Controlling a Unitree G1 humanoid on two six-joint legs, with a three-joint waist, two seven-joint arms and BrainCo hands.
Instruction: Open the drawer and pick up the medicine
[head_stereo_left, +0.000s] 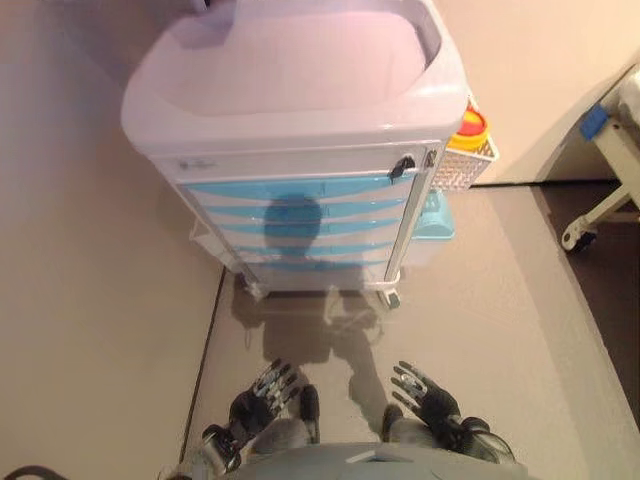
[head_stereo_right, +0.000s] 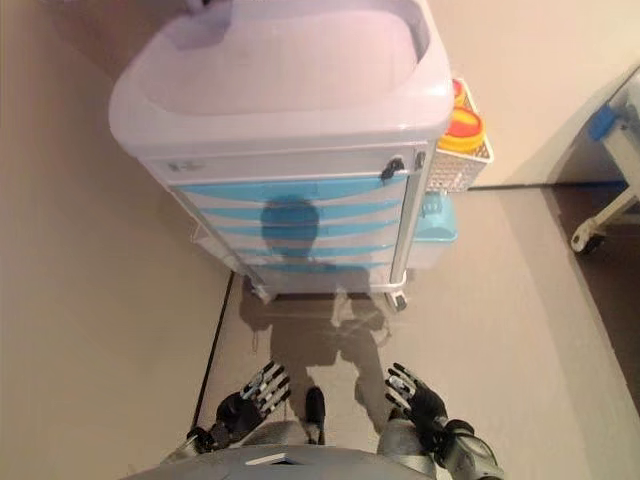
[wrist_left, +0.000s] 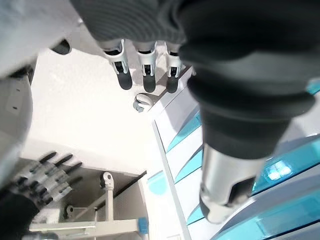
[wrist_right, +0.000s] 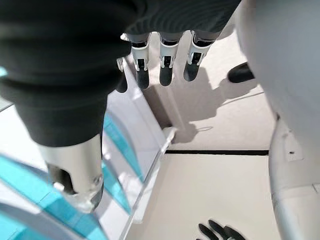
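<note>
A: What sits at lower left of the head view?

B: The left hand, low in the frame above the floor. Its fingers are straight and spread, and it holds nothing. Its own wrist view shows the fingertips hanging free in a row.

A: And above it?

B: The cart fills the upper middle. It has a pale lilac top shaped like a shallow tray, with a grey band under it. Below that is a stack of blue drawers, all closed flush. A small dark latch sits at the upper right corner of the drawer front. The cart stands on castors.

A: Where is the medicine?

B: It shows in no view. I cannot tell which drawer holds it.

A: Moving right?

B: A white mesh basket hangs on the cart's right side, with a yellow tub with a red lid in it. A light blue bin sits just below the basket.

A: Lower right?

B: The right hand, level with the left one and well apart from the cart. Fingers straight and relaxed, nothing in them; its wrist view shows the same.

A: Far right edge?

B: A white frame on a wheel, with a blue piece higher up.
</note>
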